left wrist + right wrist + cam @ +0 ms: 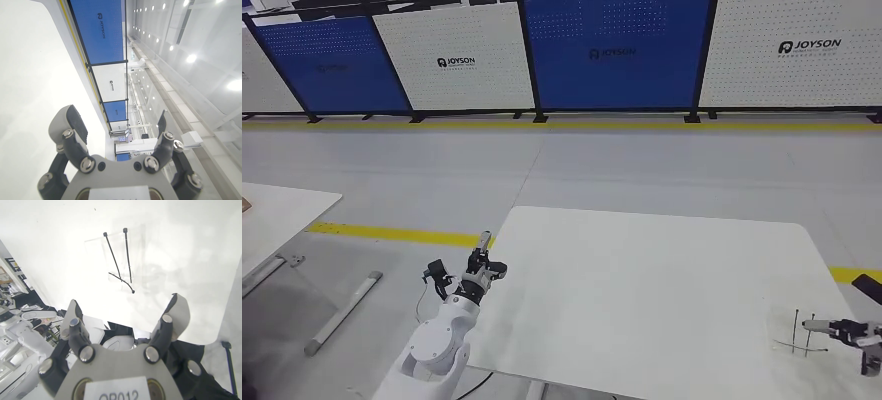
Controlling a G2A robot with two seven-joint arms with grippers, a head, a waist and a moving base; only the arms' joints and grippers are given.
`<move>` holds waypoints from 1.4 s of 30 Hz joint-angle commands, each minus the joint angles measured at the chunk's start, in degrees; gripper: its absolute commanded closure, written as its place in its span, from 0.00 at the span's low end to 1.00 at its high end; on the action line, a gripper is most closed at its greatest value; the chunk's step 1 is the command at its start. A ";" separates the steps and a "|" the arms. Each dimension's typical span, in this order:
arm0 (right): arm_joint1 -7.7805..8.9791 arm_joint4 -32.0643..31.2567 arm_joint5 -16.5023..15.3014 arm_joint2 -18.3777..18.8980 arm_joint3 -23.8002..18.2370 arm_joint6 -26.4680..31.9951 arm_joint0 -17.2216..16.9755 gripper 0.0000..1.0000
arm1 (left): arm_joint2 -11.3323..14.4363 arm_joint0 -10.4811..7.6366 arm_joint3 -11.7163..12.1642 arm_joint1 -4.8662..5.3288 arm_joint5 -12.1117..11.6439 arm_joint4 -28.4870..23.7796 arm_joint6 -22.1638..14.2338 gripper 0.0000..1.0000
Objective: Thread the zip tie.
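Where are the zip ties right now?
The black zip ties lie together on the table, at its right near corner in the top view, just ahead of the open right gripper.

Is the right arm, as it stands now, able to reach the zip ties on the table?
Probably yes. The right gripper is open and hangs close to the zip ties, and nothing lies between them on the table.

We show the left gripper with jaws spread wide, its dark pads facing inward; the right gripper is equally parted. The two grippers sit well apart.
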 commanded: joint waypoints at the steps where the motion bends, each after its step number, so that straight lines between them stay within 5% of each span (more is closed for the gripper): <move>1: 0.07 -0.73 0.21 -1.15 0.42 -0.02 0.72 0.23 | 0.00 0.00 0.00 0.00 0.00 0.00 0.00 0.00; 2: 0.12 -0.76 0.22 -1.69 0.51 -0.02 1.01 0.51 | 0.00 0.00 0.00 0.00 0.00 0.00 0.00 0.00; 17: 1.23 0.85 1.34 -9.31 3.10 -0.02 6.17 0.88 | 0.00 0.00 0.00 0.00 0.00 0.00 0.00 0.00; 28: 1.12 1.11 1.34 -14.43 5.03 -0.02 9.89 0.76 | 0.00 0.00 0.00 0.00 0.00 0.00 0.00 0.00; 42: 1.26 0.96 1.34 -18.52 5.88 -0.02 12.70 0.79 | 0.00 0.00 0.00 0.00 0.00 0.00 0.00 0.00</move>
